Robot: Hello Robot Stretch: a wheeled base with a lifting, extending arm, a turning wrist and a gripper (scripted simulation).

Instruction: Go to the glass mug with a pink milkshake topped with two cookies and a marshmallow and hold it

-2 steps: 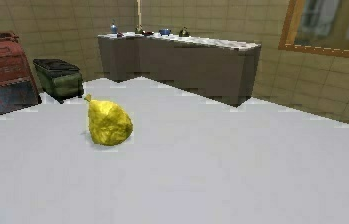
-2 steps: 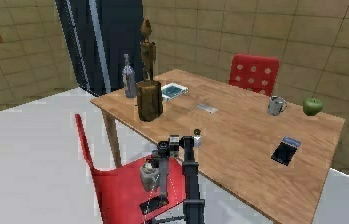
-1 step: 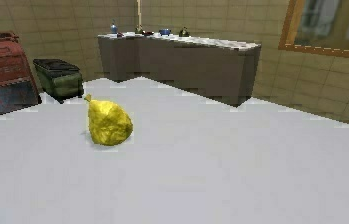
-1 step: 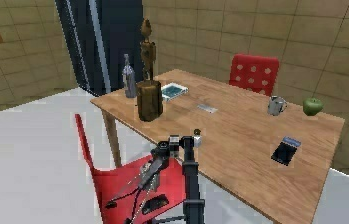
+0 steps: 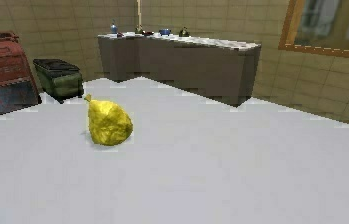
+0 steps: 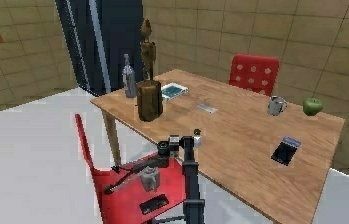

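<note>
In the arm side view my arm [image 6: 192, 190] rises from the bottom edge to two white marker squares [image 6: 188, 140]. The gripper [image 6: 162, 150] sits left of them, at the near edge of a wooden table [image 6: 232, 135]. Table edge and chair lie behind the gripper's far end, so I cannot tell whether it holds anything. A small greyish cup-like thing [image 6: 150, 178] shows just below it, over the seat of a red chair [image 6: 117, 185]. A grey mug [image 6: 276, 105] stands on the table's far right part. No pink drink can be made out.
The table also bears a bottle [image 6: 130, 75], a brown statue [image 6: 148, 85], a green apple [image 6: 313, 104] and a dark phone [image 6: 286, 150]. A second red chair [image 6: 254, 72] stands behind. In the forward view, a yellow bag [image 5: 109, 120] lies on grey floor before a counter [image 5: 182, 62].
</note>
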